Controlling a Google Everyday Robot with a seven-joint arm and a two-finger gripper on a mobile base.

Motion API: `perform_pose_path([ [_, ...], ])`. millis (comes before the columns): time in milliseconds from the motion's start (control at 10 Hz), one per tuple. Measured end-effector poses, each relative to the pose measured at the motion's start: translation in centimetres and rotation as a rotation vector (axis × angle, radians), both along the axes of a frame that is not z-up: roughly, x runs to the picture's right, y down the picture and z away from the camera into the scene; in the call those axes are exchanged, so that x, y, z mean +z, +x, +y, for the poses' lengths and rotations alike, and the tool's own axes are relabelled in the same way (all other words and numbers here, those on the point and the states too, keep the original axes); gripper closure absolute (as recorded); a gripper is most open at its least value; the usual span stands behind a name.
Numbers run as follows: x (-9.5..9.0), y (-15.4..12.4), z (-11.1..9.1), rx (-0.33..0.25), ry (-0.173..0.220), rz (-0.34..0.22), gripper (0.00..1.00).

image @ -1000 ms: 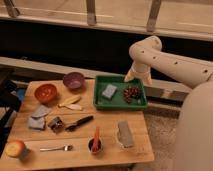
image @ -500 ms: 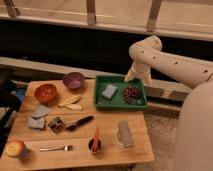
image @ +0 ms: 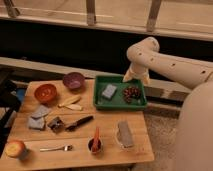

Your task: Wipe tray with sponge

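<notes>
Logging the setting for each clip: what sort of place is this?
Probably a staged indoor test area rather than a kitchen: a wooden table bearing an orange bowl, a fork and a green tray with a sponge, set beside a railing. The gripper hangs over the tray's far right edge.

Dim, warm light; dark band toward 12 o'clock. Hand [image: 136, 76] at 2 o'clock evenly lit; surface [image: 75, 150] shadows soft.

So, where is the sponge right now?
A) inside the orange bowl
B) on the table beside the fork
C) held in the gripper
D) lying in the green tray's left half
D: the sponge lies in the left half of the green tray, while the gripper is at the tray's far right edge, apart from it.
</notes>
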State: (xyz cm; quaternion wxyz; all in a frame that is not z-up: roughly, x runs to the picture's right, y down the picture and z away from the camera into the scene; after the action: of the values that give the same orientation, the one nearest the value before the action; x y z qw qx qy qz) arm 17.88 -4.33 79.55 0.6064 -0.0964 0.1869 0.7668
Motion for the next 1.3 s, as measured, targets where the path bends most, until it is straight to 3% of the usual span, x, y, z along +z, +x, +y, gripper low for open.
perform_pose_path([
  [300,1.4,-5.8,-0.7,-0.03,0.021,-0.046,0.22],
  [500,2.5,-8.6,-1.0,0.008,0.036,-0.091,0.22],
  [700,3.2,-9.1,-1.1,0.117,0.033,-0.135,0.22],
  [1100,3.3,-9.6,-1.1,0.125,0.027,-0.145,0.22],
  [1300,4.5,-10.8,-0.3,0.113,0.001,-0.159,0.22],
])
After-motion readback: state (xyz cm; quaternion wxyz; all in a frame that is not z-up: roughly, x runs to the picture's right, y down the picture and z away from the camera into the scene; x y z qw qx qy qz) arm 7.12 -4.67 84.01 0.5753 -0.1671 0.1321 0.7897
